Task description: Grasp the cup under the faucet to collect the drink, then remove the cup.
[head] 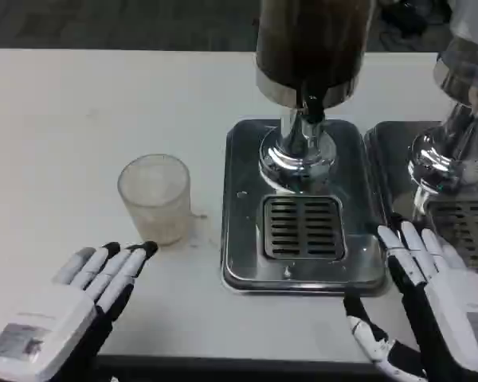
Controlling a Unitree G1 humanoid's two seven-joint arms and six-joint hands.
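Left hand (72, 298) open near the table's front edge; the light, slippery cup (154, 197) wants a mid-wall grip.

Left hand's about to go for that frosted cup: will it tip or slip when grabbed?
The cup looks like thin translucent plastic and appears empty, so probably light and easily nudged over. Its smooth, tapered wall may slip upward in the left hand; squeezing could flex it.

The cup (154, 197) was a frosted, translucent plastic tumbler, standing upright on the white bench (80, 119), left of the dispenser's steel base (243, 207) and apart from it. The faucet (311, 110) hung above the slotted drip grate (303, 228).
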